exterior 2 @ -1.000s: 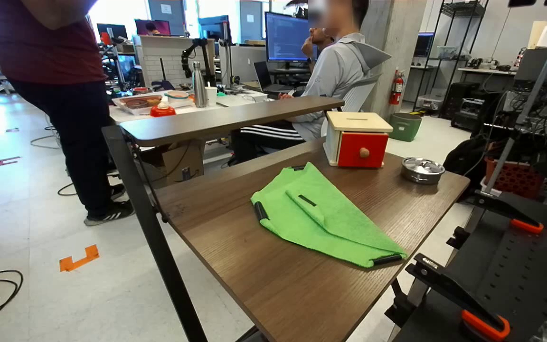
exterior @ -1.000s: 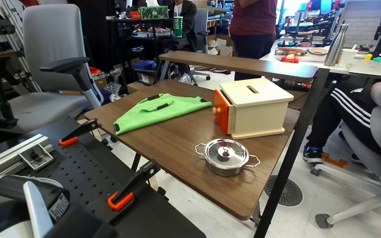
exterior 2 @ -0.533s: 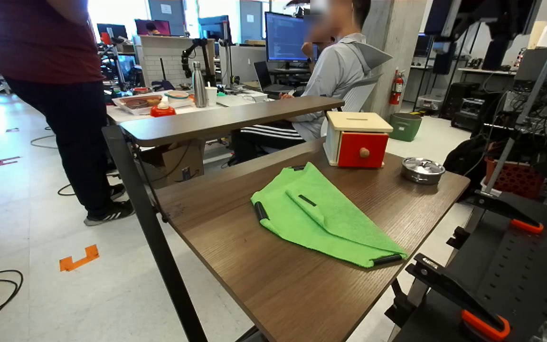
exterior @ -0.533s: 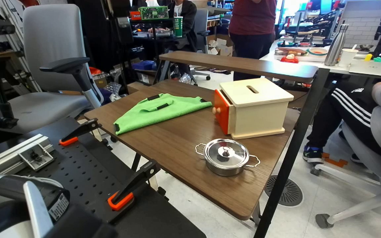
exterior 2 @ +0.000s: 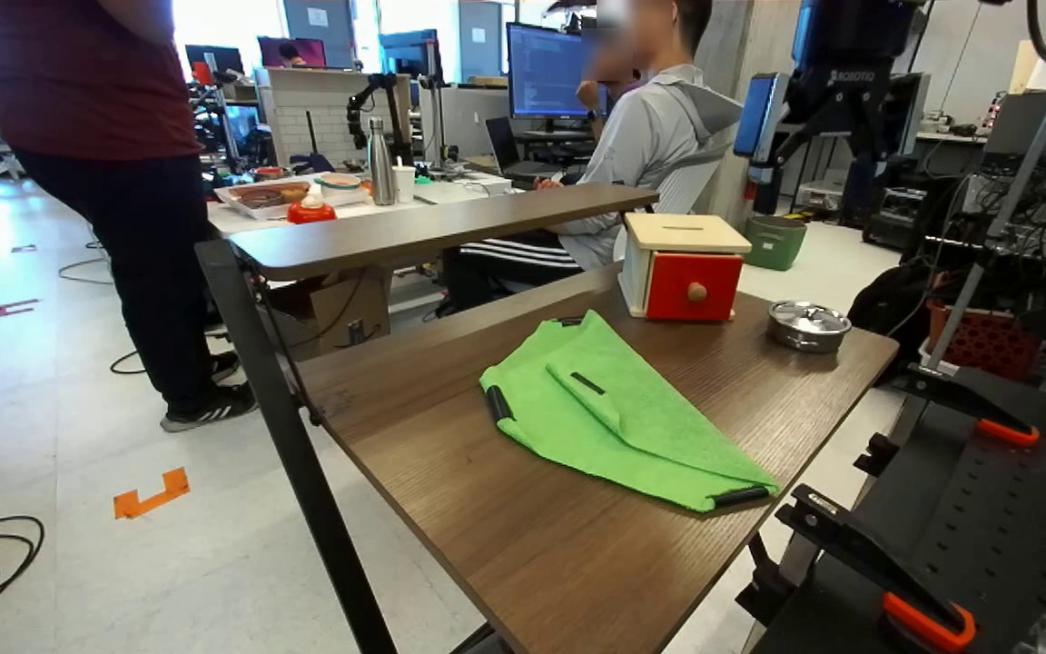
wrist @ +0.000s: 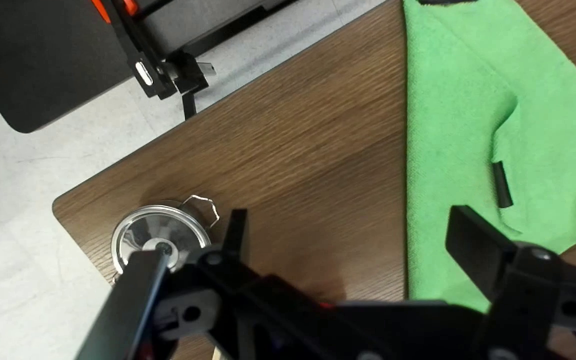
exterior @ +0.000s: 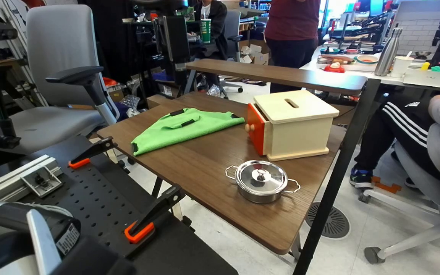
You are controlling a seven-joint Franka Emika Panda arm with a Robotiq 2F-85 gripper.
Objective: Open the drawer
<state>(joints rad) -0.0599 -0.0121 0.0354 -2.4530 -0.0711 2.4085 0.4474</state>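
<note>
The drawer has an orange-red front (exterior: 256, 129) (exterior 2: 694, 272) with a round wooden knob (exterior: 247, 128) (exterior 2: 696, 292). It sits in a pale wooden box (exterior: 300, 133) (exterior 2: 686, 232). The front stands slightly out from the box, with a narrow strip of drawer side showing. My gripper (exterior 2: 814, 186) hangs in the air, apart from the box, up and right of it in an exterior view. In the wrist view the gripper (wrist: 350, 217) is open, its jaws wide apart with nothing between them. There the box is almost wholly hidden behind the gripper; only slivers of red and pale wood show.
A lidded metal pot (exterior: 261, 181) (exterior 2: 809, 325) stands near the box on the brown table (exterior: 204, 168). A green cloth (exterior: 185, 128) (wrist: 458, 125) lies on the drawer's front side. A raised shelf (exterior: 273, 74) runs along the back. Black clamps (exterior: 159, 208) stick up beside the table.
A second ago the gripper was out of both exterior views. It has come in from the top and moved lower, toward the table and box. Drawer, pot and cloth have not moved.
</note>
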